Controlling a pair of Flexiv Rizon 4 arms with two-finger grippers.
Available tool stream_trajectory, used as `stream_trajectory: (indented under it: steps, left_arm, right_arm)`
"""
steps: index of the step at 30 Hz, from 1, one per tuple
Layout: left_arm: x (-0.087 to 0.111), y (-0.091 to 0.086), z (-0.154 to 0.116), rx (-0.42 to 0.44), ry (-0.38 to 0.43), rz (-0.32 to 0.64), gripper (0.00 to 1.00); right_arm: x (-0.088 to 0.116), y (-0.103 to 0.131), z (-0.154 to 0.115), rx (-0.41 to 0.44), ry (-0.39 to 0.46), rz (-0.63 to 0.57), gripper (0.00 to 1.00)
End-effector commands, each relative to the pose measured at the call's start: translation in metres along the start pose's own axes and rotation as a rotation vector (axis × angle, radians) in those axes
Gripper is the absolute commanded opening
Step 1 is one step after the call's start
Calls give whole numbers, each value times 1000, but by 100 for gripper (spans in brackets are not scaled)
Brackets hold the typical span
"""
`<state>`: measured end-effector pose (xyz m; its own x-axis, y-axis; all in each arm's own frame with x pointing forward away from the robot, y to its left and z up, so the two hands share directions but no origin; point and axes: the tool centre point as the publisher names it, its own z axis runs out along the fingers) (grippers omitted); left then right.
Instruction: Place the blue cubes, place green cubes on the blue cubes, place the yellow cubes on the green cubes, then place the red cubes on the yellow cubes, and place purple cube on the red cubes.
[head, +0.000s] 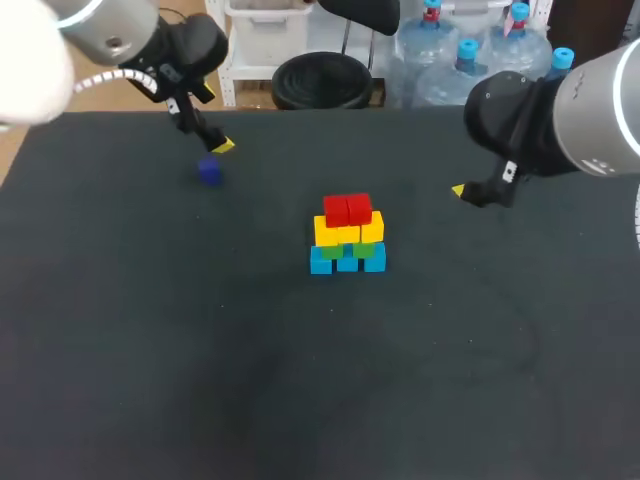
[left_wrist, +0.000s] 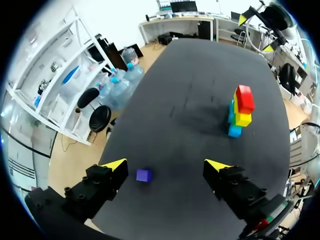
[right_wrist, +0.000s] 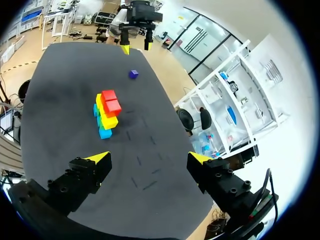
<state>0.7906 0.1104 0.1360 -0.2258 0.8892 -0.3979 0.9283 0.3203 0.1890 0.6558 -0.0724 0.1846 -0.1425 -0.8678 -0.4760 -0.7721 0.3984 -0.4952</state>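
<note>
Near the surface's (head: 150, 350) far left corner, under the open left hand (left_wrist: 166, 165): purple cube (left_wrist: 144, 175). Likely light, rigid, smooth; best pinched across two opposite flat faces. Also open, empty: right hand (right_wrist: 150, 157).

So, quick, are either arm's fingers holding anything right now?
Left gripper: fingers open, empty; the purple cube lies untouched on the table close by.
Right gripper: fingers open, empty.

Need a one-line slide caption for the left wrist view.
Open left pincer hovers near the lone purple cube, with the blue-green-yellow-red stack ahead on the dark table.
</note>
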Motion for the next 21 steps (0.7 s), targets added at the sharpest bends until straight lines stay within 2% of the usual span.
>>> stream_trajectory:
  steps: [1,6,11,21]
  left_arm:
    - [3,14,12,67,108,4,100]
    - [19,12,22,96,187,7,100]
    - [37,5,42,130,256,-1,100]
    - [56,3,75,162,290,-29,100]
  right_arm:
    - [2,3,0,65,-7,2,100]
    - [2,3,0,65,-7,2,100]
    - [2,3,0,65,-7,2,100]
    - [2,3,0,65,-7,2,100]
